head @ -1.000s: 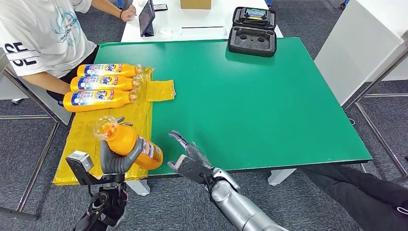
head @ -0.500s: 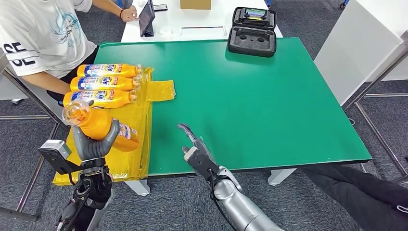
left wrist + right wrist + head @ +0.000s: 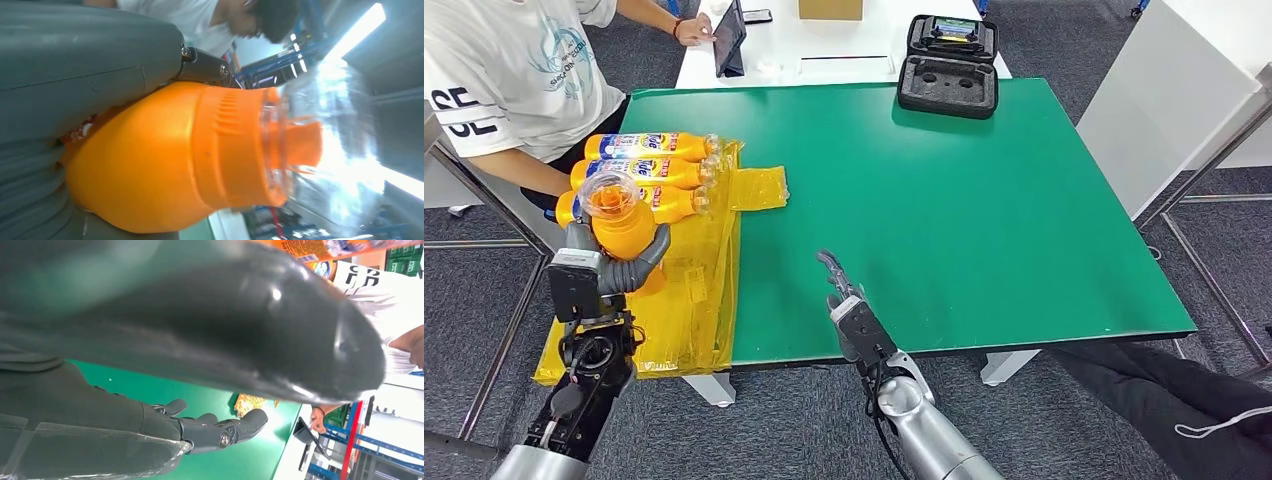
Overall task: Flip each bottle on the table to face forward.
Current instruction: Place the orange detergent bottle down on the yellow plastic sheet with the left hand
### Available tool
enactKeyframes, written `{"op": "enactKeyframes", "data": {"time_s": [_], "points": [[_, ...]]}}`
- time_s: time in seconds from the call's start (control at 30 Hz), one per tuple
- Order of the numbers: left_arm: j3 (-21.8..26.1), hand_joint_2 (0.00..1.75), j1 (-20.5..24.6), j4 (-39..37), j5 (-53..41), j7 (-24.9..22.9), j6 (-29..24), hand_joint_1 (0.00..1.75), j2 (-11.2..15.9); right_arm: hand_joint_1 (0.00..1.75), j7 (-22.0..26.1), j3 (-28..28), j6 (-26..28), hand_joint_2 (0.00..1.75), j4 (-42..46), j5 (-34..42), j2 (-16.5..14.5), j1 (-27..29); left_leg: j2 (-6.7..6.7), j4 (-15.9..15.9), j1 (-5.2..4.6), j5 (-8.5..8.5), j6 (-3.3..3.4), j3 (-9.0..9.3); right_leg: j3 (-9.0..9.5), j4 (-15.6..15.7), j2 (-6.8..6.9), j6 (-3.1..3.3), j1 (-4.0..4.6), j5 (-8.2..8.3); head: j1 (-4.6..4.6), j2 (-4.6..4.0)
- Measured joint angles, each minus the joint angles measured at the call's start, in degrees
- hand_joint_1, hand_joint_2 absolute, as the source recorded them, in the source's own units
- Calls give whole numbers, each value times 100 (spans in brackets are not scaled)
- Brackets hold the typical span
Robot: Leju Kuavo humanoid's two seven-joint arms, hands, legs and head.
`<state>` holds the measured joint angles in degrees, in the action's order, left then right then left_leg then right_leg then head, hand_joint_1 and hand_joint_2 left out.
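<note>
My left hand [image 3: 612, 268] grips an orange bottle [image 3: 620, 222] with a clear cap, held upright above the yellow sheet [image 3: 686, 300] at the table's left front. The wrist view shows the same bottle [image 3: 190, 155] close up, its clear cap pointing away from the hand [image 3: 75, 65]. Three more orange bottles lie side by side at the back of the sheet, labels up: one [image 3: 649, 146], another [image 3: 664, 171] and a third [image 3: 674, 203] partly hidden behind the held one. My right hand [image 3: 849, 310] hovers open over the table's front edge, fingers [image 3: 220, 430] stretched out and holding nothing.
A person in a white shirt [image 3: 504, 80] sits at the table's [image 3: 984, 220] far left, close to the bottles. A black foam case [image 3: 948, 68] stands at the back edge. A white table with a tablet [image 3: 727, 38] lies beyond.
My left hand has swung the bottle from lying tilted near the front edge up and back to upright by the row. The right hand has turned edge-on and shifted slightly right.
</note>
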<state>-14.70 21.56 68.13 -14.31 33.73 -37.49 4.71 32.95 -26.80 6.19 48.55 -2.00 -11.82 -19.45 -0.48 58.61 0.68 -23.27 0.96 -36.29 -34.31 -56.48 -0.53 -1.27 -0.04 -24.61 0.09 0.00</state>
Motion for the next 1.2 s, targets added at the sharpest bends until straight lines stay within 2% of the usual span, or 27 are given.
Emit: {"op": "enactKeyframes", "data": {"time_s": [0.23, 0.47, 0.77, 0.9, 1.2], "points": [[27, 175, 339, -607, -449, -55, -133, 175, 153, 0, -30, 0, -11, 0, 10, 48, -7, 11, -1, 0, 0, 2, -1, -1, -1, -1, 0, 0, 0, 0, 1, 0], [144, 175, 769, -1269, -2070, -67, -248, 175, 310, 0, -15, 0, -14, 0, 8, 291, -7, 12, -1, 0, 0, 2, -2, -1, -1, -1, 0, 0, -1, 0, 1, 0], [132, 175, 778, -1673, -4207, -412, -250, 175, 315, 0, -10, 0, -50, 0, 8, 438, 20, 12, -1, 0, 0, 2, -1, -2, -2, -1, 0, 0, -1, 0, 1, 0], [-110, 175, 787, -1979, -5057, -667, -247, 175, 352, 0, -10, 3, -152, 0, -24, 483, 28, 11, 2, 0, 0, 1, -2, -1, -3, 0, -1, 0, -1, 0, 1, 0], [-862, 175, 785, -2371, -5342, -995, 125, 175, 524, 0, 29, 18, -249, 0, -106, 454, 26, 9, 2, 0, 0, 2, -2, -2, -3, -1, -1, 0, 0, 0, 1, 0]]}}
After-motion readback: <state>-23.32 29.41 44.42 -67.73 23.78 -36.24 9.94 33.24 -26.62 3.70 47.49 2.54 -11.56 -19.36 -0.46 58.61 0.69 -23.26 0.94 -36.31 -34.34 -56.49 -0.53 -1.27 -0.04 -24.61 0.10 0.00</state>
